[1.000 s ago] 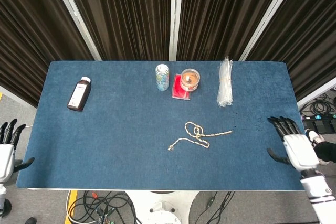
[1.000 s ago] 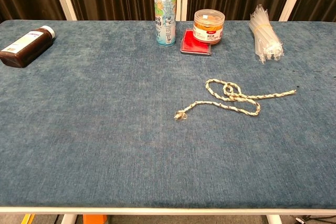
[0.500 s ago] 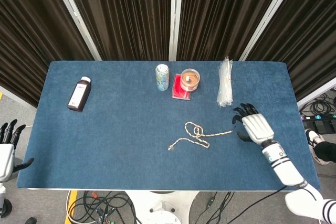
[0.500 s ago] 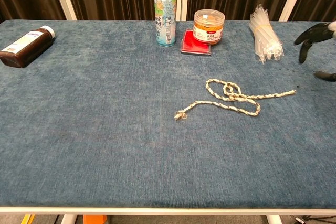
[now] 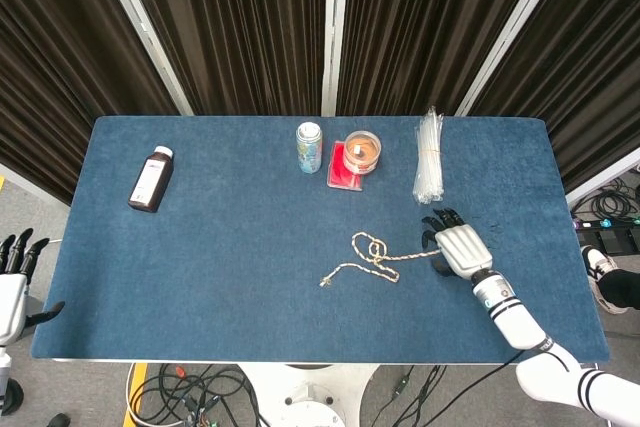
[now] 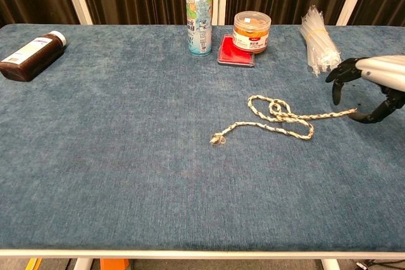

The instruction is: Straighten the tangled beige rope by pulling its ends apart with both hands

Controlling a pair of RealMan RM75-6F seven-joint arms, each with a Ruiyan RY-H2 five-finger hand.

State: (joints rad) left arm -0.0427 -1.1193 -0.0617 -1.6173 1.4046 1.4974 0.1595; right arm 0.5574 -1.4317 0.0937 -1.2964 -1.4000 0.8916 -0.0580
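Left hand [image 5: 12,282]: off the left edge of the worktop [image 5: 230,247], fingers [image 5: 22,245] spread, nothing held; seen in head view only, outside chest view.

Brown bottle [image 5: 151,179]: lying flat near the left end, white cap toward the back; pale label, print too small to read.

Drink can [image 6: 198,21]: upright at back centre; patterned wrap, lettering not legible.

Red flat case [image 6: 235,51]: just right of the can, partly under a round clear tub [image 6: 251,30] with an orange band; white label on the tub, writing not legible.

Beige rope [image 5: 380,256]: right of centre, well in front of the tub; small loops and a knot in the middle, frayed left end lying loose, right end trailing toward the right hand.

Bundle of clear tubes [image 5: 428,157]: banded near the top, at back right.

Right hand [image 5: 455,246]: over the worktop at the rope's right end; fingers apart and curled downward, nothing gripped. Chest view: rope tip between thumb and the other fingers [image 6: 336,79]; contact cannot be told. Head view: tip partly hidden under the hand.
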